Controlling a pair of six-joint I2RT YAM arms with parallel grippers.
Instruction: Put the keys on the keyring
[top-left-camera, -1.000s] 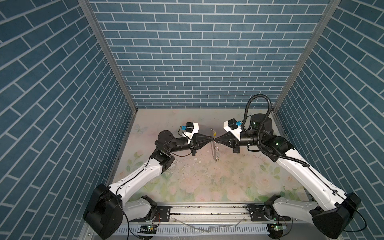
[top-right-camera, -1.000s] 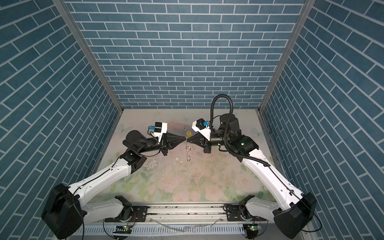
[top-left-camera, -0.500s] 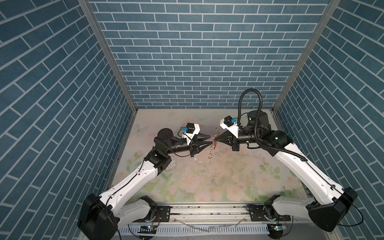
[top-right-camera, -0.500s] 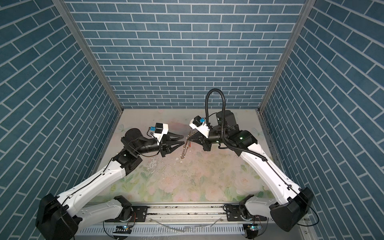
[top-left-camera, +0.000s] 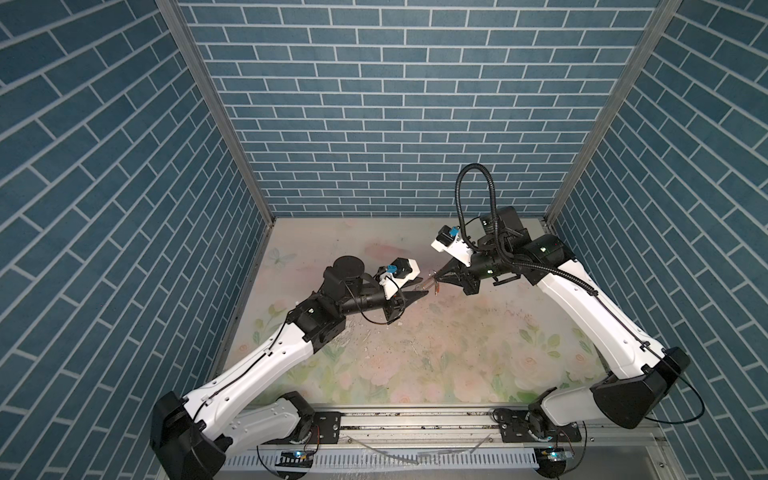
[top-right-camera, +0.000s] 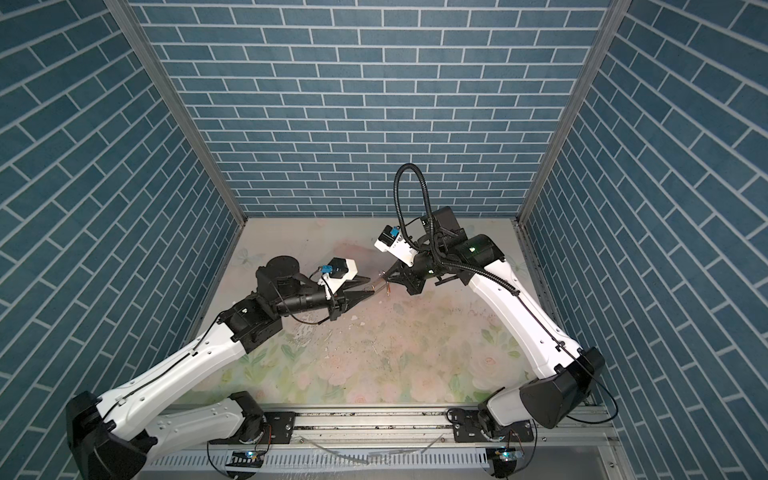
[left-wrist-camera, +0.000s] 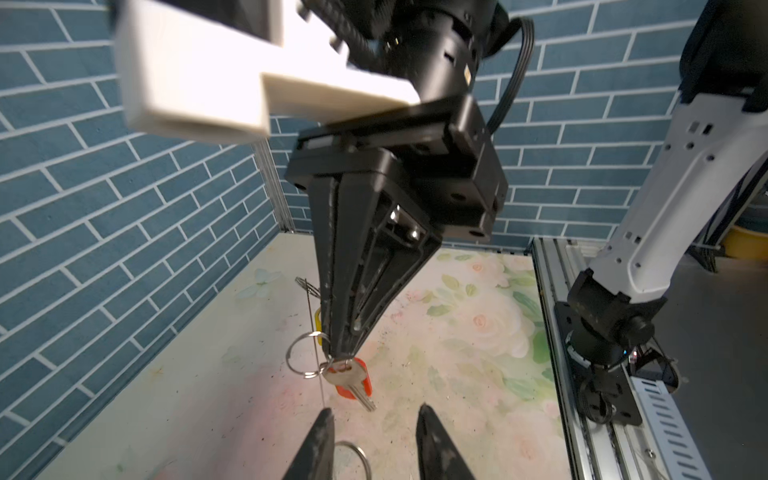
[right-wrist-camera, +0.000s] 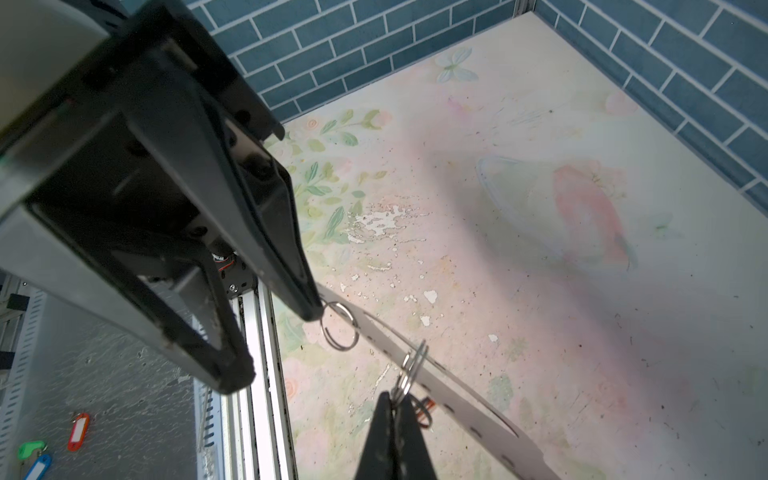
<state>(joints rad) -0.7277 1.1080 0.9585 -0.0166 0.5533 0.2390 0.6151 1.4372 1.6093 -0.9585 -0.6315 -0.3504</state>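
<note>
My right gripper (left-wrist-camera: 340, 357) is shut on a silver ring (right-wrist-camera: 411, 370) of the keyring (right-wrist-camera: 457, 399), a thin flat strap that hangs slanted above the table. A silver key with a red tag (left-wrist-camera: 347, 376) dangles from that ring. A yellow tag (left-wrist-camera: 318, 328) shows behind the gripper's fingers. My left gripper (left-wrist-camera: 374, 415) is open, with nothing between its fingers. One left fingertip (right-wrist-camera: 311, 311) touches another ring (right-wrist-camera: 338, 326) at the strap's end. In both top views the two grippers (top-left-camera: 422, 289) (top-left-camera: 440, 279) face each other closely at mid-table.
The table is a floral mat (top-left-camera: 415, 353) with blue brick walls on three sides. A metal rail (top-left-camera: 415, 424) runs along the front edge. Red (right-wrist-camera: 79, 432), green (right-wrist-camera: 29, 449) and blue (right-wrist-camera: 37, 467) tags lie off the table beyond the rail.
My left gripper has opened, let go of the keyring and sunk slightly. The right gripper stays shut on its ring, and the strap has swung from hanging straight down to a slant.
</note>
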